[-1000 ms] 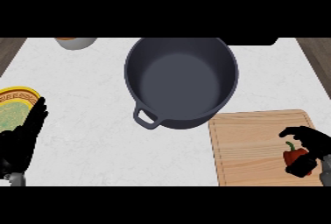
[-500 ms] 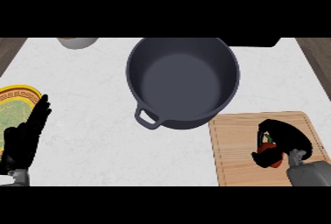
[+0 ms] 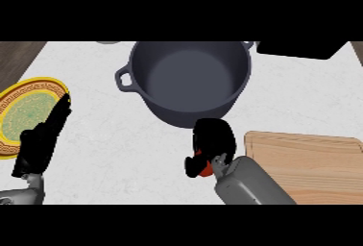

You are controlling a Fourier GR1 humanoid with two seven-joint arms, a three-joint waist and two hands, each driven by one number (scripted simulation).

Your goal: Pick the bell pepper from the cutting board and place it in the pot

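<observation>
A round plate [image 3: 25,108] with a yellow patterned rim and a green centre lies at the left edge of the frame on the white, faintly marbled desk [image 3: 106,144]. A flat black object [image 3: 297,49] sits at the upper right, cut by the top edge. Dark brown wood grain [image 3: 18,57] shows in the upper left corner beyond the desk.

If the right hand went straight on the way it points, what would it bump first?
Probably the pot, just ahead of the right hand holding the bell pepper. Height is unclear; it might pass above the rim.
</observation>
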